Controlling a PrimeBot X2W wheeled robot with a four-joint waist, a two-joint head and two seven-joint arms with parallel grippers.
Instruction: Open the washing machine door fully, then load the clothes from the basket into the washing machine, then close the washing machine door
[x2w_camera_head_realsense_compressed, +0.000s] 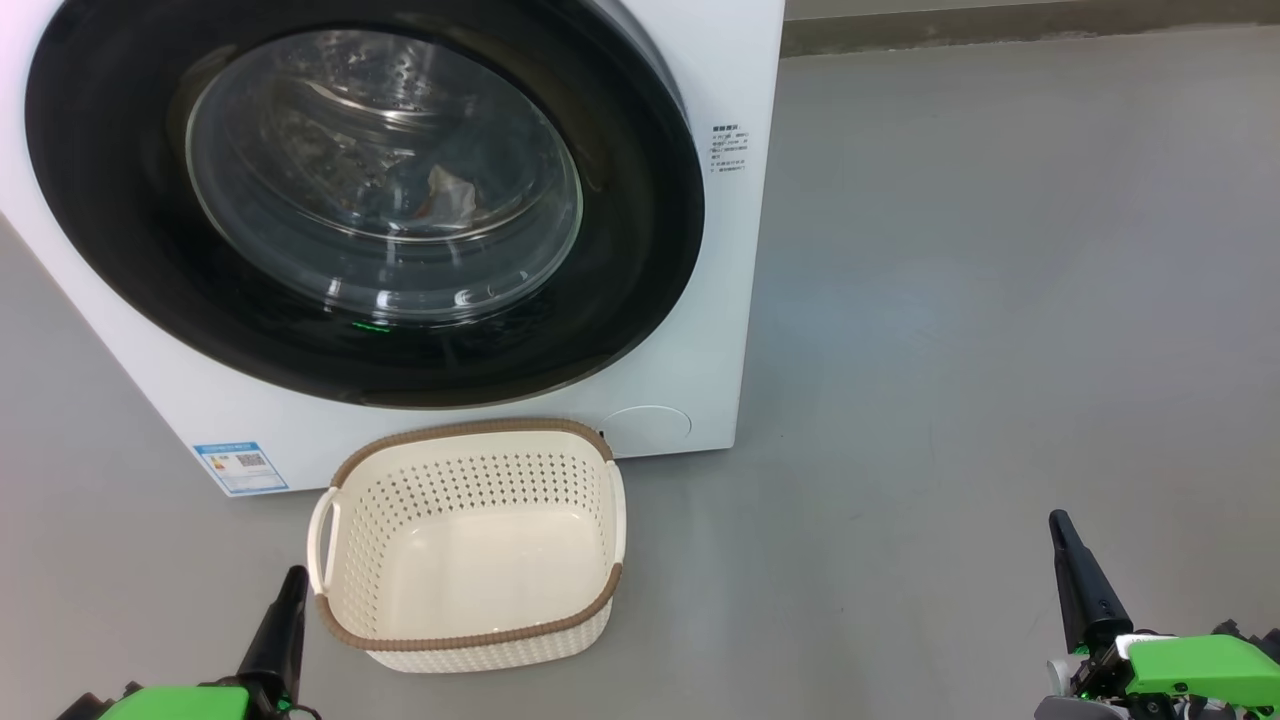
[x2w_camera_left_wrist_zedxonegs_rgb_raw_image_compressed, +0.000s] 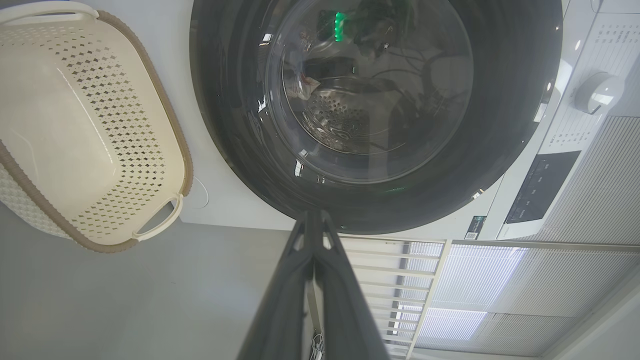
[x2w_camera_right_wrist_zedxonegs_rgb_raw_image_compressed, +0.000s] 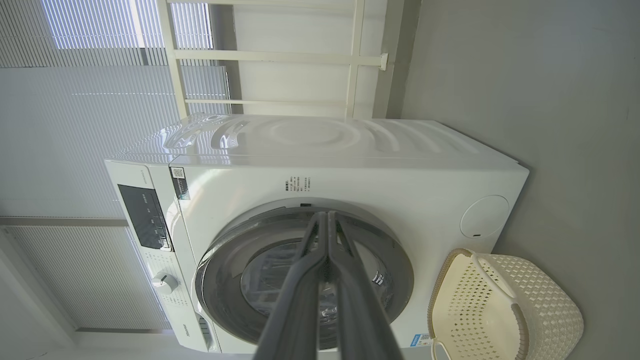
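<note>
Nearest, at the lower left of the head view: left gripper (x2w_camera_head_realsense_compressed: 296, 580), long dark fingers (x2w_camera_head_realsense_compressed: 280, 630) pointing up, jaws pressed together, hanging near the left front corner of the basket (x2w_camera_head_realsense_compressed: 470, 432). At the lower right: right gripper (x2w_camera_head_realsense_compressed: 1062, 522), jaws likewise together, well apart from basket and machine, over grey floor (x2w_camera_head_realsense_compressed: 1000, 320).

Next out: the basket itself, cream plastic with punched sides and a brown woven-look rim, upright on the floor, far rim close to the foot of the washing machine (x2w_camera_head_realsense_compressed: 725, 330), smooth cream bottom showing.

Beyond that: white machine front, blue label sticker (x2w_camera_head_realsense_compressed: 240, 467) low on the left, round white cap (x2w_camera_head_realsense_compressed: 648, 425) low on the right, just past the basket's rim. Above these, washing machine door (x2w_camera_head_realsense_compressed: 650, 250), a glossy black ring round a bulging glass bowl (x2w_camera_head_realsense_compressed: 380, 260), lying shut against the front. Through the glass, inside the steel drum (x2w_camera_left_wrist_zedxonegs_rgb_raw_image_compressed: 335, 117): clothes (x2w_camera_head_realsense_compressed: 447, 190), dimly seen as a pale scrap with a reddish edge.

Floor smooth, matt grey, faintly scuffed, running to a dull brownish strip (x2w_camera_head_realsense_compressed: 1000, 30) at the wall's foot.

Farthest, in the right wrist view: dark control panel (x2w_camera_right_wrist_zedxonegs_rgb_raw_image_compressed: 145, 215) and white dial (x2w_camera_right_wrist_zedxonegs_rgb_raw_image_compressed: 164, 283) along the top of the machine's front; behind the machine, a white window frame (x2w_camera_right_wrist_zedxonegs_rgb_raw_image_compressed: 355, 60) and pale slatted blinds (x2w_camera_right_wrist_zedxonegs_rgb_raw_image_compressed: 75, 125), daylight coming through.
</note>
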